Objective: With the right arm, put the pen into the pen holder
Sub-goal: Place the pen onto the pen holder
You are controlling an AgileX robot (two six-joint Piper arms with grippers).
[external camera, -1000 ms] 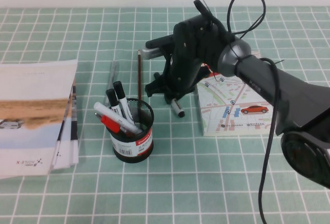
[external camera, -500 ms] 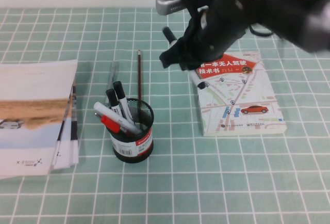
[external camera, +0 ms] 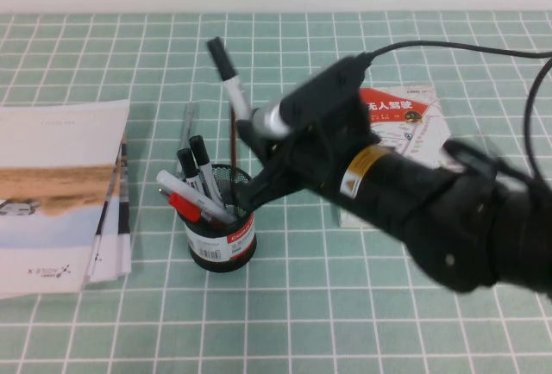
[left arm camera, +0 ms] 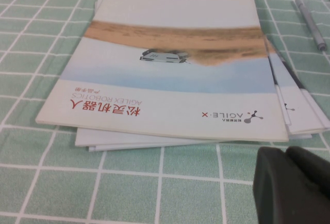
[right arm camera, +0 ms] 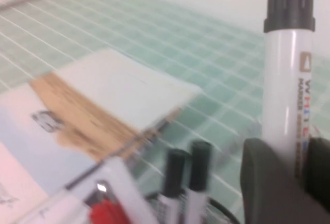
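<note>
1. Nearest you, the bulky black right arm with the gold ring band (external camera: 431, 206) reaches in from the right, high over the green-and-white checked tablecloth (external camera: 345, 322).
2. Your right gripper (external camera: 259, 137) sits just above and behind the small black wire-mesh pen holder with the red-and-white label band (external camera: 222, 223); its fingers (right arm camera: 268, 182) are clamped on the short thick white marker with the black cap (external camera: 231, 81).
3. That marker is held off the table, cap end tilted up and away from you, lower end hidden in the gripper. It is above the holder's rim, not inside.
4. The holder stands upright mid-table and contains two black-capped markers (external camera: 194, 165) and a white-and-red marker (external camera: 194, 202) leaning across the rim.
5. To the left lies a stack of white brochures with a tan band (left arm camera: 175, 64); your left gripper (left arm camera: 294, 182) is low beside its edge, well apart from the holder. That gripper's fingers are together.
6. Behind the holder lie a thin dark-red pencil (external camera: 231, 146) and a grey pen (external camera: 187, 128), side by side.
7. A map-covered book (external camera: 405, 111) lies farther right, partly covered by the arm.
</note>
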